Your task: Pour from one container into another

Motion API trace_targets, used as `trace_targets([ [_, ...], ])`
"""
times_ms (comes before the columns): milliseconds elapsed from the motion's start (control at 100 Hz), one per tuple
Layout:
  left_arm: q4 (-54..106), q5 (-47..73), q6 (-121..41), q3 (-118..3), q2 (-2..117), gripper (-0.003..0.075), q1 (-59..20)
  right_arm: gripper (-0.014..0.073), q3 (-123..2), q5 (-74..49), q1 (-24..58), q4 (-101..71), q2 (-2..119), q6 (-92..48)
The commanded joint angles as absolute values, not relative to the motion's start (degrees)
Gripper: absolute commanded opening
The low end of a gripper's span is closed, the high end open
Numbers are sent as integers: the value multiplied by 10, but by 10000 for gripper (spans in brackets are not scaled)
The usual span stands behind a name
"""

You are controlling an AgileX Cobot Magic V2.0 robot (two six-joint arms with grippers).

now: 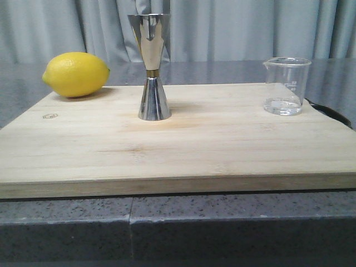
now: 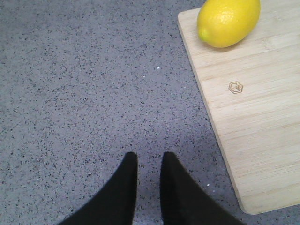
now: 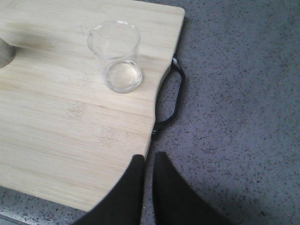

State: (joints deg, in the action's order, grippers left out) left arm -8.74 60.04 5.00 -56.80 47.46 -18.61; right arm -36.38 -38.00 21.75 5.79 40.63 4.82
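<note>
The clear glass beaker [image 1: 287, 86] stands upright at the right end of the wooden cutting board [image 1: 194, 150], with a little clear liquid at its bottom. The steel jigger [image 1: 151, 67], gold-banded at the waist, stands upright near the board's middle. In the right wrist view the beaker [image 3: 116, 56] is ahead of my right gripper [image 3: 149, 157], well apart from it; only an edge of the jigger [image 3: 3, 51] shows. The right fingers are close together and hold nothing, over the board's edge. My left gripper [image 2: 149, 157] hovers over the speckled counter, fingers near each other, empty. Neither gripper appears in the front view.
A yellow lemon [image 1: 76, 74] lies at the board's back left corner and shows in the left wrist view too, lemon [image 2: 228, 21] on the board [image 2: 258, 131]. A black handle [image 3: 174, 98] sticks out from the board's right side. Grey curtains hang behind the counter.
</note>
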Motion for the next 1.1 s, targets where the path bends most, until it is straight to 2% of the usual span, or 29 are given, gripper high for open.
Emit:
trace_targets([
  [0, -90, 564, 56, -582, 475, 7, -191, -71, -384, -348, 216, 67, 404, 51],
  [40, -90, 558, 56, -582, 475, -20, -191, -71, -384, -343, 216, 67, 404, 51],
  [750, -90, 546, 56, -578, 475, -19, -191, -71, -382, -340, 216, 67, 404, 51],
  [890, -78, 474, 56, -523, 427, -19, -171, -71, -382, -341, 216, 67, 404, 51],
  [1090, -63, 311, 55, -384, 290, -19, -97, -71, -382, -341, 216, 67, 404, 51],
])
